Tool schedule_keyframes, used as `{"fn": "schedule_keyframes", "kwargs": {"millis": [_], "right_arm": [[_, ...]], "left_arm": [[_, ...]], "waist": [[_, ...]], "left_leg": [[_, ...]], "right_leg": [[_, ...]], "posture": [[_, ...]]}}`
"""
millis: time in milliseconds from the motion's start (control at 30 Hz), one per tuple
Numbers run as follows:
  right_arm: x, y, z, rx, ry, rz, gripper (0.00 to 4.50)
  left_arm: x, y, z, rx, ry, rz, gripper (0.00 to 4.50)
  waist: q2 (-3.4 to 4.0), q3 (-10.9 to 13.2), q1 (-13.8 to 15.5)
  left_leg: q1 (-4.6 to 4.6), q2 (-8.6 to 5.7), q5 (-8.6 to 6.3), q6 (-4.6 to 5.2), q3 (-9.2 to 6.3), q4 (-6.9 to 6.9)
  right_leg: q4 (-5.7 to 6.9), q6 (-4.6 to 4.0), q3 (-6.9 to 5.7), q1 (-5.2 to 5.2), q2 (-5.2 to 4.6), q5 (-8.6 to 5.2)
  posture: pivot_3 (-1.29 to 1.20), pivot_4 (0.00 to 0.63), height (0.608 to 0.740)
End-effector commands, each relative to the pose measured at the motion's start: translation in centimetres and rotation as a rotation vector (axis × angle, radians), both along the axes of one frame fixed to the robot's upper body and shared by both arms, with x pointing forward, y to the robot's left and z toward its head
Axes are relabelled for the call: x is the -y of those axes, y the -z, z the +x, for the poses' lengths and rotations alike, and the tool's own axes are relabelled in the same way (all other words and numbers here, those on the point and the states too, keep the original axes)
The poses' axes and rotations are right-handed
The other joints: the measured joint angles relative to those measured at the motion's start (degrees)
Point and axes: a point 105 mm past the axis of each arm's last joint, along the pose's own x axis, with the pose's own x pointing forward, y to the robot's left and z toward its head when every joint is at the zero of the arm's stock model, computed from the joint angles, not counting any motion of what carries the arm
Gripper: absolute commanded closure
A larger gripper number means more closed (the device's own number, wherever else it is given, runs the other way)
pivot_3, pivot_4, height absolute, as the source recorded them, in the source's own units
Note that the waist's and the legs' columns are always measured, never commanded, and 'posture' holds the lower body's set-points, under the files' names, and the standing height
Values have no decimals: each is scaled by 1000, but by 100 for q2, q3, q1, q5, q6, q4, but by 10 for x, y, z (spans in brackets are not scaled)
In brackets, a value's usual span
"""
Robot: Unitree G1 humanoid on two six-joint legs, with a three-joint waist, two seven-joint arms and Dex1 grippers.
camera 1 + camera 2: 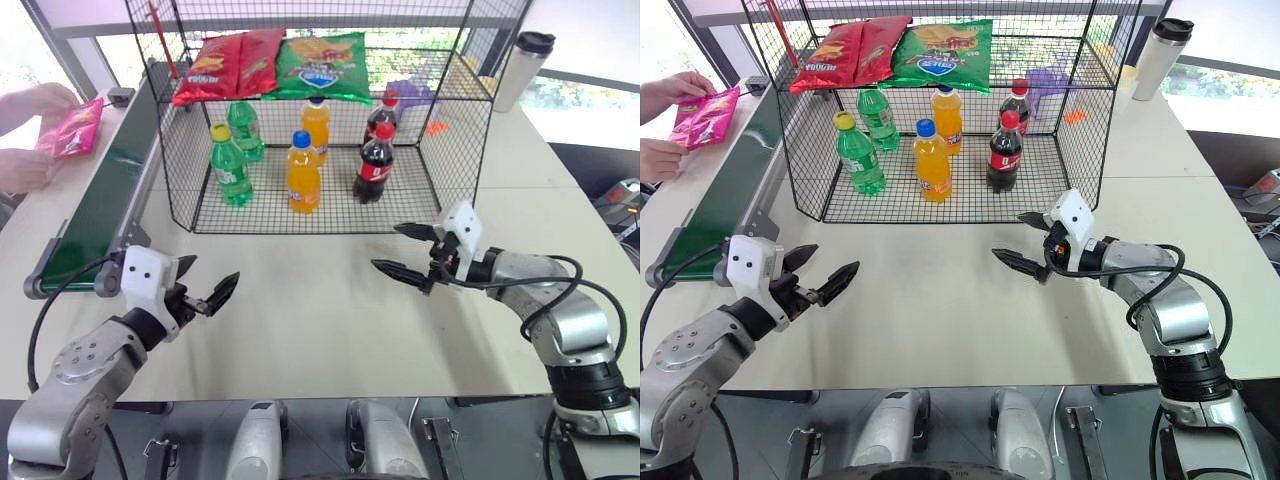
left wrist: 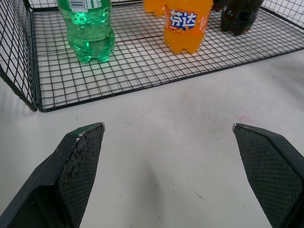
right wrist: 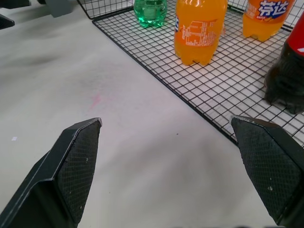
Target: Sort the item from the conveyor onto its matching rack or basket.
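The pink chip bag [image 1: 70,129] is held between a person's two hands [image 1: 38,98] at the far left edge of the table [image 1: 320,310], beside the far end of the conveyor [image 1: 100,205], well apart from both sets of jaws. Its printing cannot be read, and the person's arms are cut off by the frame edge.

The left gripper [image 1: 205,290] is held above the bare tabletop near the conveyor's roller end, jaws spread wide with nothing between them. The right gripper [image 1: 408,250] is held just in front of the wire rack [image 1: 445,160], jaws likewise spread and empty.

Ahead of both jaws, the rack's lower tier holds two green bottles [image 1: 230,165], two orange bottles [image 1: 303,172] and two dark cola bottles [image 1: 375,165] with red caps. On the orange bottle nearest the left jaws, white Chinese characters on a blue patch of the label are seen; the fine print on the other orange bottle's label is not legible. On the upper mesh tier lie two red chip bags [image 1: 228,65] and a green chip bag [image 1: 323,66]; their brand lettering is too small to read. A purple object [image 1: 410,92] behind the mesh cannot be identified. A steel tumbler [image 1: 522,70] with a black lid stands beyond the rack, past the right jaws.
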Motion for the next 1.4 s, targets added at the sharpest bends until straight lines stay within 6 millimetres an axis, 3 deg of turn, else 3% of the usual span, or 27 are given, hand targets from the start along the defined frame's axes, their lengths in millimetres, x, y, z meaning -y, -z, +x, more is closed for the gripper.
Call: {"fn": "schedule_keyframes", "kwargs": {"millis": [33, 1400], "right_arm": [[-1, -11, 0, 51, -13, 6, 0], [-3, -11, 4, 61, -2, 9, 0]], "left_arm": [[3, -9, 0, 50, 26, 14, 20], [0, -11, 2, 56, 3, 25, 20]], "waist": [[0, 0, 0], [0, 0, -2]], "left_leg": [[0, 0, 0, 0, 0, 0], [0, 0, 0, 0, 0, 1]], "right_leg": [[0, 0, 0, 0, 0, 0], [0, 0, 0, 0, 1, 2]], "posture": [[0, 150, 740], [0, 150, 740]]}}
